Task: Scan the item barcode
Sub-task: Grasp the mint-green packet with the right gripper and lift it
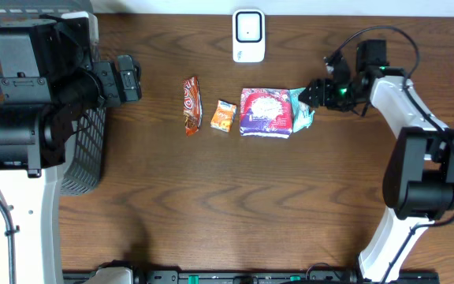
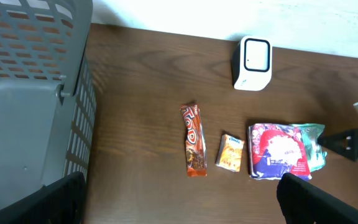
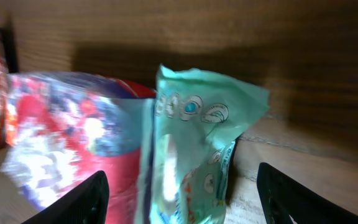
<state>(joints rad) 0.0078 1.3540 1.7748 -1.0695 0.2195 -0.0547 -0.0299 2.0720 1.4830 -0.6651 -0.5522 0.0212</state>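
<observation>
Left claw sits upper left in the overhead, jaws spread full wide, nothing in them. On its wrist cam I only get two dark blurred fingers in the bottom corners.

Grey plastic basket lies under that arm. It has a lattice wall. The arm covers most of it in the overhead, and the left wrist cam cuts it off at the top and left edges.

Row across mid-frame, left to right:
- candy bar: long, crinkled orange-red foil, large white-outlined lettering along it
- orange packet: small, squarish, just beside the bar, not touching
- red-and-purple bag: glossy, pillow-shaped, white print I can't read

Scanner is a white rounded box with a dark-rimmed window. It stands top centre, well apart from the row.

Teal packet is thin crumpled film. It lies right of centre against the bag's right edge. On the right wrist cam it overlaps the bag. Its print is blurred and its lower part runs out of frame.

Right claw is at that packet, with a finger on either side. I see a gap on both sides, so the jaws are apart and not gripping. Only the dark fingertips show, at the bottom edge.
</observation>
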